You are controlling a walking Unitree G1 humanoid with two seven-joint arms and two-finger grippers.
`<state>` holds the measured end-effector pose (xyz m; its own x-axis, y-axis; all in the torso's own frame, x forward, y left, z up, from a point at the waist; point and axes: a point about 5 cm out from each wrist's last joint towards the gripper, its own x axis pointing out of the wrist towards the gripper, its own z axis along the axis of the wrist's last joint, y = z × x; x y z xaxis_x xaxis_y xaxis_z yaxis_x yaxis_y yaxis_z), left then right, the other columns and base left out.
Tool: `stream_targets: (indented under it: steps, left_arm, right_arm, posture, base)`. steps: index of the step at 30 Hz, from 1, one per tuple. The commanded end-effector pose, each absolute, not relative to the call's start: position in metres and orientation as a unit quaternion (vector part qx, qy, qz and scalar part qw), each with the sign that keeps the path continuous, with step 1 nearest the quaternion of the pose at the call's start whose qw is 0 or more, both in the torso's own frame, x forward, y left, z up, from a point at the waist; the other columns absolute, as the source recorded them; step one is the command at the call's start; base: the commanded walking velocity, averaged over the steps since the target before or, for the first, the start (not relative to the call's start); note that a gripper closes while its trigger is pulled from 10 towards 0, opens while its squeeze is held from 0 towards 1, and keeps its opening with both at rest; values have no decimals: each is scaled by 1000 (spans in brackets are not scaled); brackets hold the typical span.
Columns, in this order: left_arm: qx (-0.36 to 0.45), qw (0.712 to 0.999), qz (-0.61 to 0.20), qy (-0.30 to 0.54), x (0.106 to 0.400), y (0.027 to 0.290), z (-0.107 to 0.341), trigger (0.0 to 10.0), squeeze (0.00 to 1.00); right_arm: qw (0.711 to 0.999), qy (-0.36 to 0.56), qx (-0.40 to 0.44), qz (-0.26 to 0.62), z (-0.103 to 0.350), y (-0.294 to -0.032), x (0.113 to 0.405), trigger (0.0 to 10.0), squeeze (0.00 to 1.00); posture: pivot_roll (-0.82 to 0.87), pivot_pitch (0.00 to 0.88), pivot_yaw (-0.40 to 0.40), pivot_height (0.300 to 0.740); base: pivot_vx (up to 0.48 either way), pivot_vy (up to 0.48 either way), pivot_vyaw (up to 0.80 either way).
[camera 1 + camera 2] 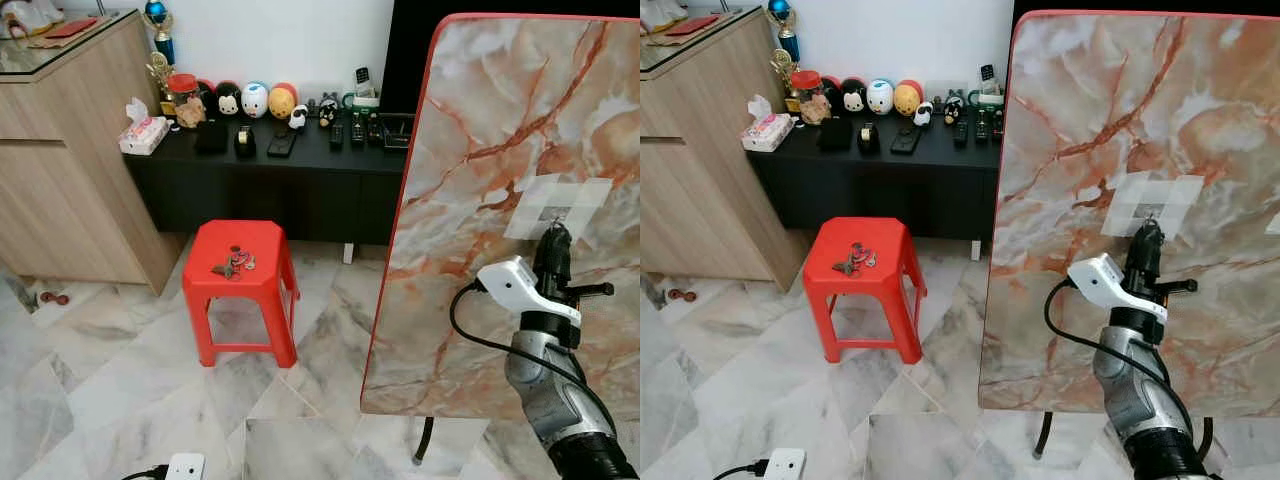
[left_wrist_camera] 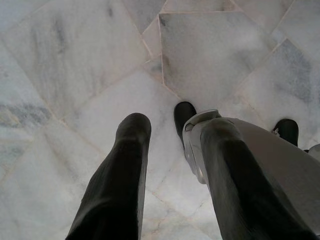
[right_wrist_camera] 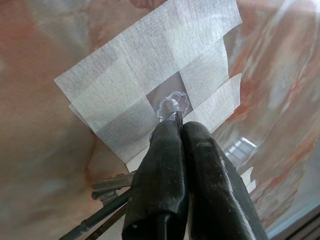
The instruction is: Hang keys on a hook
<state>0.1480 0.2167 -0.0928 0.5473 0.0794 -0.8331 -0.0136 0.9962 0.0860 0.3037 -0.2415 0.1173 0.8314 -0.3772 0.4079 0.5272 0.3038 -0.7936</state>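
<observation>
right hand (image 3: 175, 127) pinched on keys (image 3: 107, 187), tips at clear hook (image 3: 172, 104) taped to marble board (image 1: 480, 150), ring raised to slip over | left hand (image 2: 165, 165) open, idle above floor | other keys (image 1: 232, 265) on stool (image 1: 240, 280)

Orange-veined marble board (image 1: 470, 150), white tape (image 3: 150, 75), clear hook (image 3: 172, 105), red stool (image 1: 240, 265), black right pincer (image 3: 180, 125).

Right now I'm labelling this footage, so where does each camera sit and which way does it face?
Left eye: head, looking forward and down at the marble board, red stool and right gripper.
Right eye: beside it, sharing the same scene.
Left wrist: on the hanging left arm, facing the floor past the left gripper.
Right wrist: facing the clear hook and held keys, on the shared board.
</observation>
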Motion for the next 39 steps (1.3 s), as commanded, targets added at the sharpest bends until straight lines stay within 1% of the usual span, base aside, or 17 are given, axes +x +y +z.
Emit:
stream_targets:
  steps: [1,33,34,36,38,39]
  left_arm:
    - [39,878,28,476,146,219,-93,10000,0]
    - [43,879,25,474,146,219,-93,10000,0]
    - [44,879,25,475,146,219,-93,10000,0]
    - [44,879,25,475,146,219,-93,10000,0]
    - [45,879,25,475,146,220,-93,10000,0]
    - [45,879,25,475,146,220,-93,10000,0]
  right_arm:
    - [803,-71,-513,-294,123,-246,306,10000,0]
    - [829,-29,-502,-246,107,-236,309,10000,0]
    - [837,-31,-486,-249,107,-236,309,10000,0]
    - [841,-31,-480,-247,107,-235,309,10000,0]
    - [855,-35,-456,-244,106,-233,309,10000,0]
    - [857,-36,-454,-241,106,-232,310,10000,71]
  posture:
    - [-140,0,-13,740]
    - [-135,0,-15,740]
    - [-135,0,-14,740]
    - [-136,0,-14,740]
    - [-133,0,-13,740]
    - [-133,0,-12,740]
  base:
    - [0,0,0]
    - [0,0,0]
    - [0,0,0]
    - [0,0,0]
    - [0,0,0]
    - [0,0,0]
